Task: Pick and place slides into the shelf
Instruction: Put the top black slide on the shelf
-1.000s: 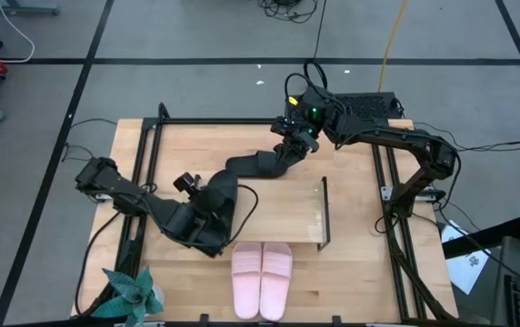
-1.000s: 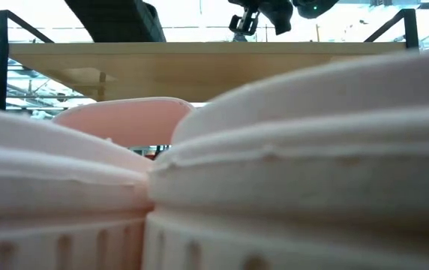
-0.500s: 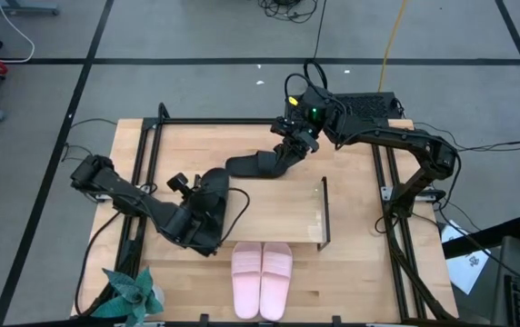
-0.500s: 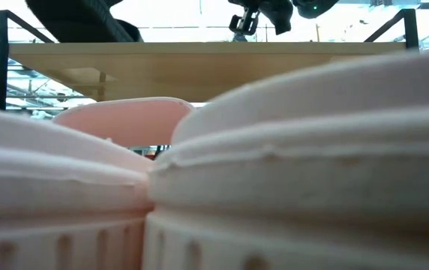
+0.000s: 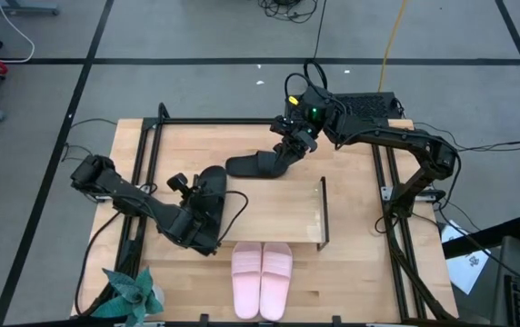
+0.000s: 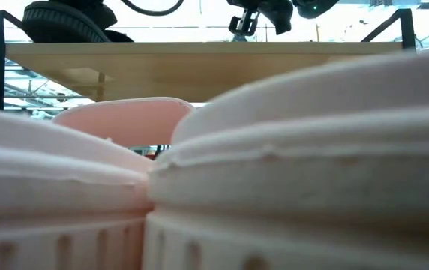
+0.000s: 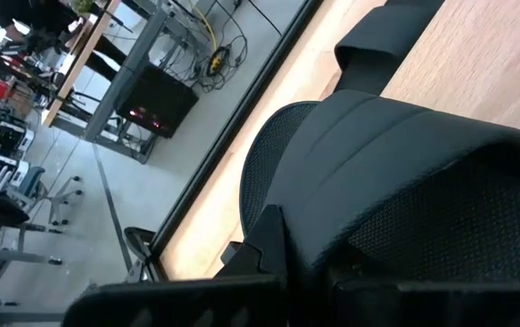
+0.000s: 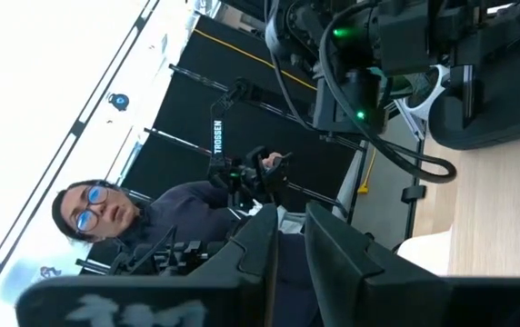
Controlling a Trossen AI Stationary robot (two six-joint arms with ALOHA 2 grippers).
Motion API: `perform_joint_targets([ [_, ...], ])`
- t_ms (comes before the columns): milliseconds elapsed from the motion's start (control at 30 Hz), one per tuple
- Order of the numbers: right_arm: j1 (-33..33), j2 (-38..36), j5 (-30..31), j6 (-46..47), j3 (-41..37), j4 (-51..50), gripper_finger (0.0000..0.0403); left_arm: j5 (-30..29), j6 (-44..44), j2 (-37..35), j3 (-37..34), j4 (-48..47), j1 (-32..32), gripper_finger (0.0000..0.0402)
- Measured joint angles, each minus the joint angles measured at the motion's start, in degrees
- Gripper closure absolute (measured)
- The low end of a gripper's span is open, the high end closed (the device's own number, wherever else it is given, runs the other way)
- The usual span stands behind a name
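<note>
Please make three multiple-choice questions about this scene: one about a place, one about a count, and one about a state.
1. Where is the pink pair of slides?
A. On the shelf board
B. On the table at its near edge, in front of the shelf
C. On the floor

2. How many black slides show in the high view?
A. One
B. Two
C. Four

3. What is the state of the left gripper?
A. Open and empty
B. Shut on a pink slide
C. Shut on a black slide

Answers:
1. B: the high view shows the pink pair side by side on the tabletop.
2. B: one is held in the left gripper, and the other black slide lies by the right gripper.
3. C: the left wrist view shows the black slide in its fingers.
</note>
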Motion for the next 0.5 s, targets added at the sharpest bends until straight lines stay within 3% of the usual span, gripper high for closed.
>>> perform_joint_targets([
  [500,0.0,0.0,1.11,0.0,0.0,-0.01,0.0351,1.03,0.76,0.0,2.65,1.3,0.04,0.0402],
])
